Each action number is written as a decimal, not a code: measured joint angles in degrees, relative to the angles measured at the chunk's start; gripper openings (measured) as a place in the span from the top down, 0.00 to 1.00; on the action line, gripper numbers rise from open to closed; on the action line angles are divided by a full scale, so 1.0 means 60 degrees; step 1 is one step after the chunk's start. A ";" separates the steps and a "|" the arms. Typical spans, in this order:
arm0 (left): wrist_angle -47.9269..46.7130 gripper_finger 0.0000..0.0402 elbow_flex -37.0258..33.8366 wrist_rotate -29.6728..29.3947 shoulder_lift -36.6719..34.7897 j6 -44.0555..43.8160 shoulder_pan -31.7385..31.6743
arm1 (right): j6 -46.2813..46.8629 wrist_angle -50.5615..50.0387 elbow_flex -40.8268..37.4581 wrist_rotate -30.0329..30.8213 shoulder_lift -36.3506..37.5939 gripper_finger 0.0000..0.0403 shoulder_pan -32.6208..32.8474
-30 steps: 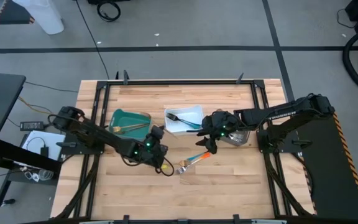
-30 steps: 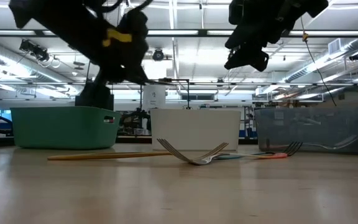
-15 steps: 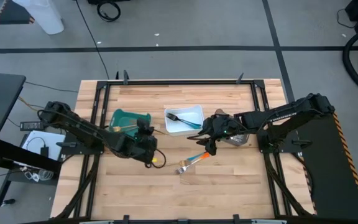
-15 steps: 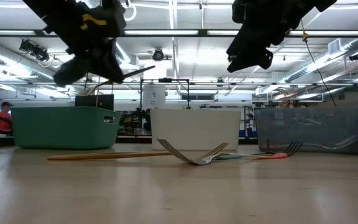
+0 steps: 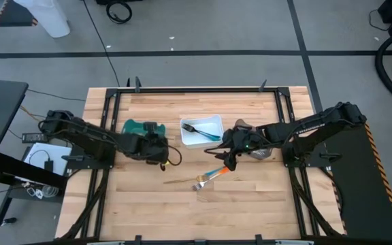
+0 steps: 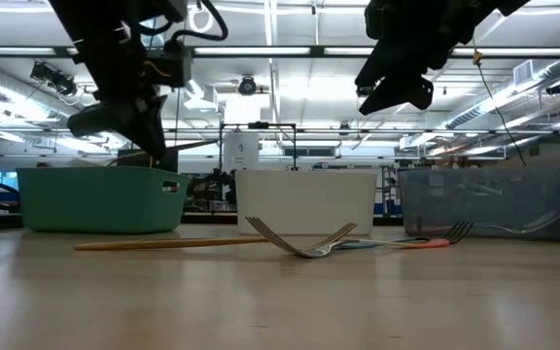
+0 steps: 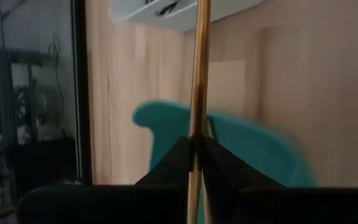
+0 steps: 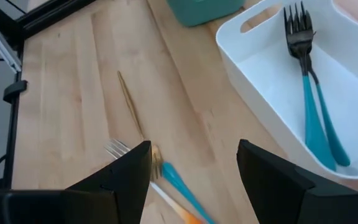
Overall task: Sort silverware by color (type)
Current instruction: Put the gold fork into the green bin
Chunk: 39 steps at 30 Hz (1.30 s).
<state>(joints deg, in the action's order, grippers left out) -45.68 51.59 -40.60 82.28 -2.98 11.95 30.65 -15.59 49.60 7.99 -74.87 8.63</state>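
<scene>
Three plastic bins line the pale wood-plank surface [image 5: 250, 211]: a teal bin [image 5: 133, 126], a glossy white bin [image 5: 213, 122] holding two blue-handled forks [image 8: 304, 93], and a translucent grey bin [image 6: 494, 201]. Over the teal bin, the left gripper [image 5: 156, 139] has its jaws pinched on a slim gold utensil [image 7: 196, 74]. Another gold utensil [image 5: 180, 181], a silver fork [image 6: 299, 243] with an orange handle and a blue-handled utensil lie mid-surface under the right gripper [image 5: 230, 160], jaws spread wide. Beyond stretches a fluorescent-lit workshop.
</scene>
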 joint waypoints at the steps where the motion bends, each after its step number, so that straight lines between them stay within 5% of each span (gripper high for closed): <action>1: -0.0047 0.91 0.0000 -0.0003 -0.0018 -0.0101 -0.0064 | 0.0096 -0.0014 0.0000 0.0026 0.0000 0.40 0.0049; 12: -0.1118 0.91 0.0004 0.0778 -0.0113 -0.0523 -0.0551 | 0.0648 -0.0055 0.0003 0.0843 -0.0192 0.40 0.1014; 24: -0.2507 0.91 0.0786 0.1475 -0.0113 -0.1471 -0.0858 | 0.1183 0.0215 0.0000 0.1055 -0.1979 0.40 0.1738; 39: -0.3459 0.91 0.1184 0.2508 -0.0092 -0.2419 -0.1707 | 0.1218 0.0991 0.0000 0.3940 -0.2667 0.40 0.3559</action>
<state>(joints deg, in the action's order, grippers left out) -66.44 58.70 -25.55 81.73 -17.50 1.71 37.96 -9.65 49.60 31.63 -90.87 29.99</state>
